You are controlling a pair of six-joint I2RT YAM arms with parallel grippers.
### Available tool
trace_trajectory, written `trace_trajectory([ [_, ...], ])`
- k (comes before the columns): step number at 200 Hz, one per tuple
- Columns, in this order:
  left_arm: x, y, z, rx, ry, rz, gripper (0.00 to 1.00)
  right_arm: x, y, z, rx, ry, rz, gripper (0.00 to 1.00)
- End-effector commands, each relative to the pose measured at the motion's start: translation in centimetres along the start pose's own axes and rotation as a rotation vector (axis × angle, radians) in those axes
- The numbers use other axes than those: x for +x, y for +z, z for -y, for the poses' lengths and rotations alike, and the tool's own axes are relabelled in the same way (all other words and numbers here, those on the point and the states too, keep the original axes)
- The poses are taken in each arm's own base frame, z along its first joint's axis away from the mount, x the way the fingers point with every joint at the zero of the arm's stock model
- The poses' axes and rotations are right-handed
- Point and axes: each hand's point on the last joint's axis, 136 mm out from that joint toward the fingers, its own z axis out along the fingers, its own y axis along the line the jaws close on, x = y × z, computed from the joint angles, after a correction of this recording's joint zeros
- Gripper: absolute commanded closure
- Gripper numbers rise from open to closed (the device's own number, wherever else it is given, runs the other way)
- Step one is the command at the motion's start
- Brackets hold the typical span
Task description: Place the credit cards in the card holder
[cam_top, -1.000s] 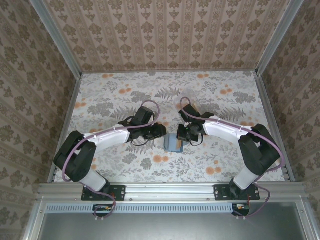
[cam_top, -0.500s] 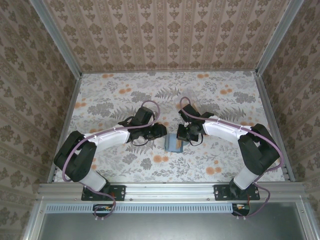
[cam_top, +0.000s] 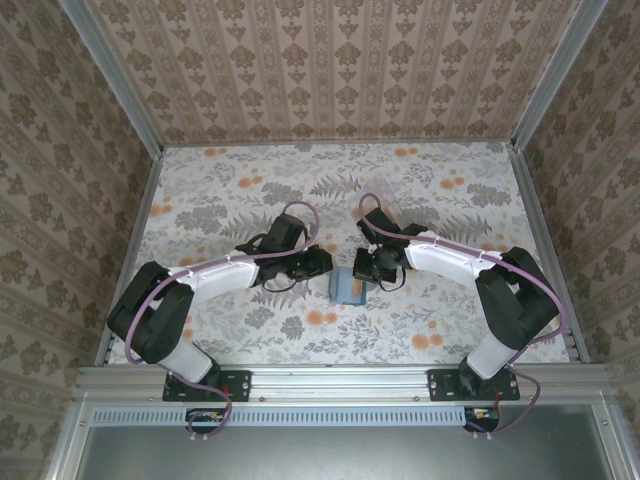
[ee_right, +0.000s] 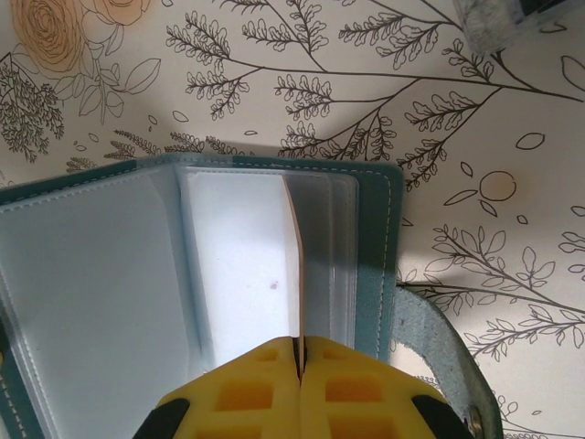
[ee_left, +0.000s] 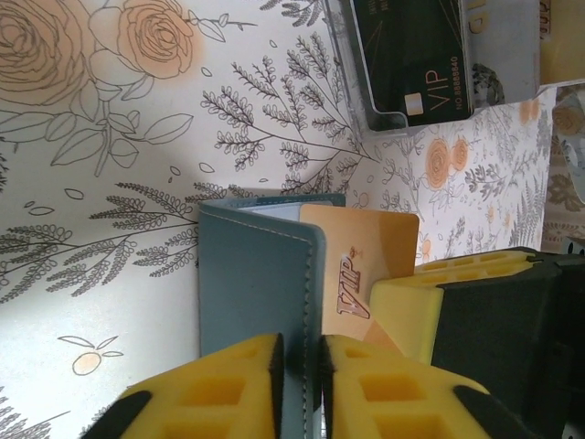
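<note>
The teal card holder (cam_top: pixel 348 288) lies open on the table between both arms. My left gripper (ee_left: pixel 300 361) is closing on the edge of its teal cover (ee_left: pixel 256 283). Behind that cover stands the tan-yellow "VIP" credit card (ee_left: pixel 366 265), held by the yellow pads of the other arm (ee_left: pixel 416 311). In the right wrist view my right gripper (ee_right: pixel 299 358) is shut on this card's thin edge (ee_right: pixel 294 265), which stands upright over the holder's pale-blue pockets (ee_right: pixel 238 265). A dark grey VIP card (ee_left: pixel 416 55) lies in a clear tray farther off.
A clear plastic tray (ee_left: pixel 494 55) with the dark card sits beyond the holder, and its corner shows again in the right wrist view (ee_right: pixel 494 23). The holder's teal snap strap (ee_right: pixel 448 366) sticks out to the right. Floral tablecloth (cam_top: pixel 440 190) surrounds the work, with metal rails and patterned walls.
</note>
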Motion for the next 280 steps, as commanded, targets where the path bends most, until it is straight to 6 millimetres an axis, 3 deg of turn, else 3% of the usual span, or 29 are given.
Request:
trace_trajectory([
  [1, 0.3, 0.1, 0.0, 0.026, -0.006, -0.018, 0.86, 0.0, 0.3, 0.9, 0.047, -0.001, -0.01, 1.0],
  [47, 0.2, 0.4, 0.9, 0.1, -0.009, -0.025, 0.9, 0.0, 0.3, 0.8, 0.046, -0.001, -0.009, 1.0],
  [101, 0.6, 0.6, -1.9, -0.01, -0.059, -0.03, 1.0, -0.2, -0.3, 0.3, 0.022, -0.004, 0.002, 1.0],
  [149, 1.1, 0.3, -4.9, -0.087, -0.108, -0.027, 1.0, -1.2, -2.2, -1.1, -0.023, -0.03, 0.052, 1.0],
  [176, 1.4, 0.2, -5.9, -0.127, -0.103, -0.035, 1.0, -0.8, -2.6, -1.4, -0.03, -0.032, 0.034, 1.0],
  [242, 1.7, 0.3, -6.6, -0.144, -0.105, -0.039, 1.0, -2.1, -5.9, 0.3, 0.089, -0.035, 0.134, 1.0],
  [280, 1.7, 0.2, -6.7, -0.142, -0.109, -0.036, 1.0, -2.0, -6.7, -0.2, 0.072, -0.054, 0.137, 1.0],
])
